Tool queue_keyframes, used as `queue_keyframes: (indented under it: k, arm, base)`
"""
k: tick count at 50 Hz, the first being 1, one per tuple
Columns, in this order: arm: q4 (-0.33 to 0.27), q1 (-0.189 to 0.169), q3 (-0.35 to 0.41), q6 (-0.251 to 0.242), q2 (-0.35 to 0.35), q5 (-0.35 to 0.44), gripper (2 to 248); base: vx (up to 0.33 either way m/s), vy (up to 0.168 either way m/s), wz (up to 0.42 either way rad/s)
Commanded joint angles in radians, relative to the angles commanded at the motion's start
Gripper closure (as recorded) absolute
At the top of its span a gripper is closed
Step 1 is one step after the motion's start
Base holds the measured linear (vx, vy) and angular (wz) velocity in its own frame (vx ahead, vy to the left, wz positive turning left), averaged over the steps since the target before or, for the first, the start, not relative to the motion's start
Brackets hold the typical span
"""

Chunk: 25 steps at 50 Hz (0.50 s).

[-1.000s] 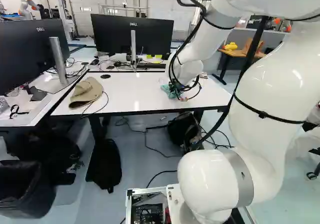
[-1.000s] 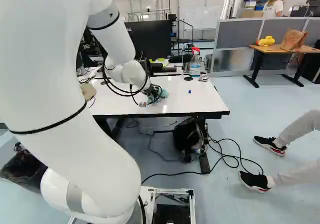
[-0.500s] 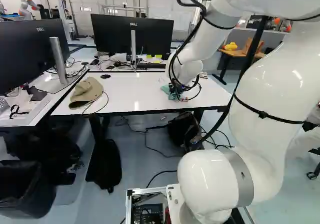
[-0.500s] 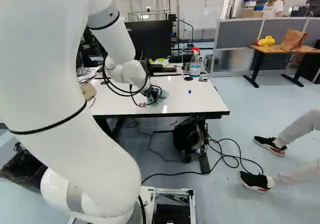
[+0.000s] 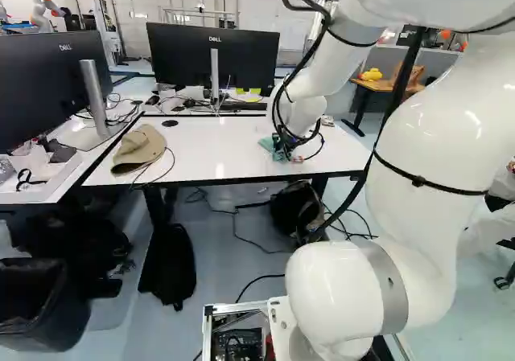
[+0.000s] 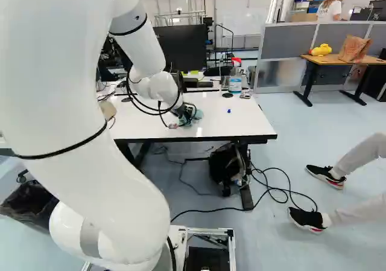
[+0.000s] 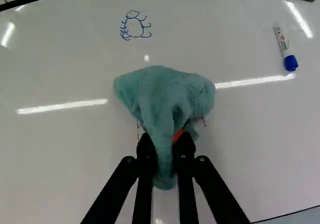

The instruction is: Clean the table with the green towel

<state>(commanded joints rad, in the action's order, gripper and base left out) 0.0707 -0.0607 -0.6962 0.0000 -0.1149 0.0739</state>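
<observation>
In the right base view my gripper (image 6: 187, 110) is low over the white table (image 6: 232, 117), near its front edge. The green towel (image 6: 198, 114) lies bunched at its fingertips. The wrist view shows the gripper (image 7: 167, 144) shut on the towel (image 7: 162, 92), a fold pinched between both fingers and the rest bunched ahead on the tabletop (image 7: 60, 144). Ahead of the towel is a blue drawing (image 7: 135, 25). Small dark marks (image 7: 203, 121) show at the towel's edge; what lies under the cloth is hidden.
A blue-capped marker (image 7: 285, 47) lies on the table. A hat (image 5: 139, 149) sits at its left end in the left base view. Spray bottle (image 6: 235, 76) and monitor (image 5: 213, 55) stand behind. Backpack (image 6: 226, 165) and cables lie beneath; another robot (image 5: 44, 7) is far back.
My arm has shifted slightly, its upper links a little rightward in the right base view. The towel has moved a small way over the tabletop with the gripper, which stays shut.
</observation>
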Motion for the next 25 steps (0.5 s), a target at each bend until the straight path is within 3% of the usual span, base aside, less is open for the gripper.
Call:
queue_keyframes:
  k: [25]
  arm:
    - [0.000, -0.049, -0.124, 0.000, -0.109, 0.000, 200]
  base:
    - [0.000, 0.000, 0.000]
